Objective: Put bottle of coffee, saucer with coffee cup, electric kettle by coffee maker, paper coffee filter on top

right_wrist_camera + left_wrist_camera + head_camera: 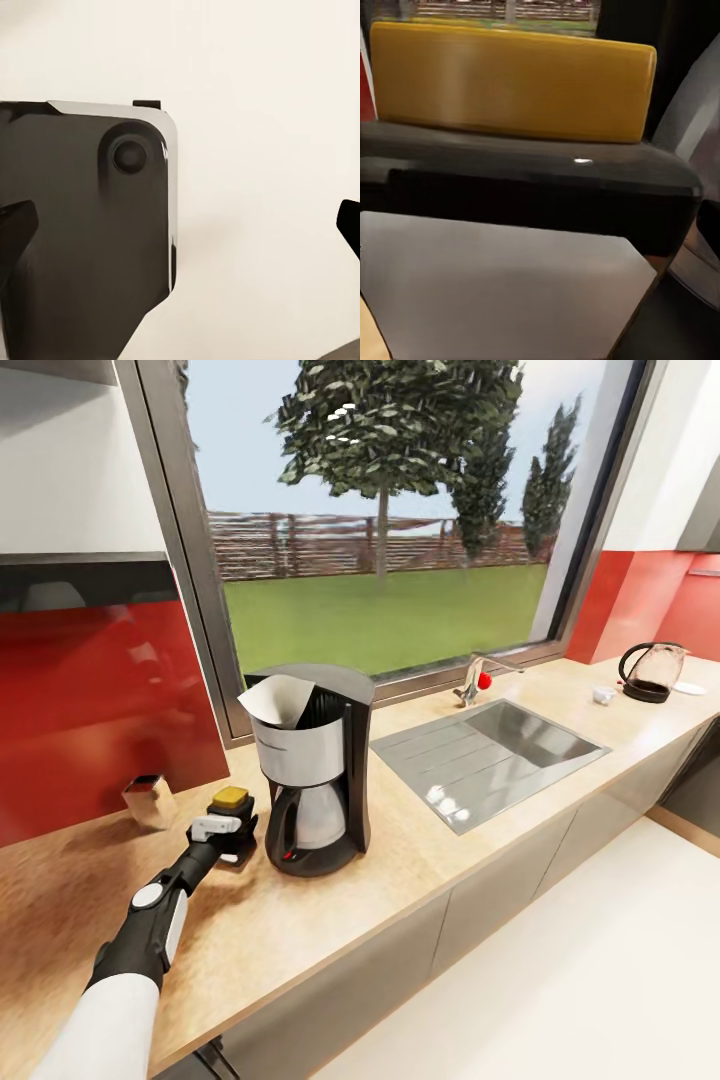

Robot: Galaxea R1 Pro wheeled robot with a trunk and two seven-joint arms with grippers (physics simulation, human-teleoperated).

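Observation:
The black and silver coffee maker [312, 770] stands on the beige kitchen countertop [420, 850], and the white paper coffee filter [281, 706] lies on its top. Just to its left stands the bottle of coffee [230, 798], a dark jar with a yellow lid. My left gripper [231, 838] is closed around the jar's body. The left wrist view has the bottle of coffee [514, 82] very close up. Far right on the counter are the electric kettle [652, 671], the coffee cup [603, 695] and the saucer [689, 687]. My right gripper [180, 229] hangs open over pale floor.
A steel sink [490, 753] with a faucet [480, 680] is set into the counter right of the coffee maker. A small tan box [150, 801] stands by the red backsplash, left of the jar. A large window runs behind the counter.

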